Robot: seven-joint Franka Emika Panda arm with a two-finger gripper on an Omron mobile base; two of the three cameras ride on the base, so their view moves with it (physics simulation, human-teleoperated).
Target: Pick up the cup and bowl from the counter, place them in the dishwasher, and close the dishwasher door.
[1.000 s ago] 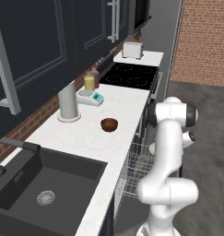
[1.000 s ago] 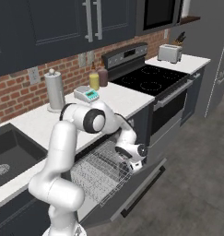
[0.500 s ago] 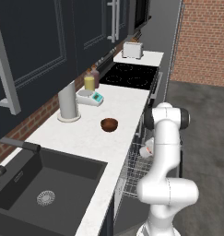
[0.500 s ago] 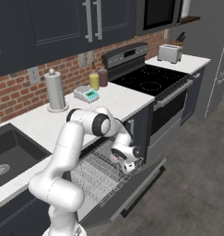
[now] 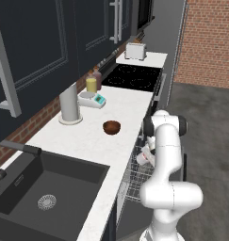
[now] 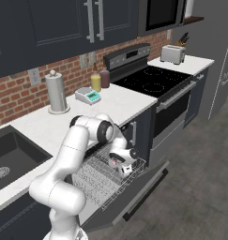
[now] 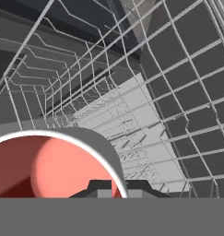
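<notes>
1. The tool (image 6: 121, 165) is seen low over the pulled-out wire rack (image 6: 101, 180) of the dishwasher (image 6: 110, 187), clenched on the rim of the cup (image 6: 116, 161); in the hand view the cup's (image 7: 49, 166) reddish inside lies directly at the finger tips.
2. The bowl (image 5: 111, 127) is left on the white tabletop (image 5: 83, 141), near the paper-towel roll (image 5: 69, 104) and well apart from the sink (image 5: 45, 193).
3. The dishwasher door (image 6: 134, 197) is dropped open beneath the rack.
4. It is judged that the cup is about to be set down; if it is released while tilted or above the wires, it could tip over or roll across the rack.
5. The rim grip is thin, so a slip could be caused by a knock against the rack's wires.
6. When the bowl is fetched, the arm's elbow could be brought against the tabletop edge.
7. The door could be blocked if the rack is left pulled out.
</notes>
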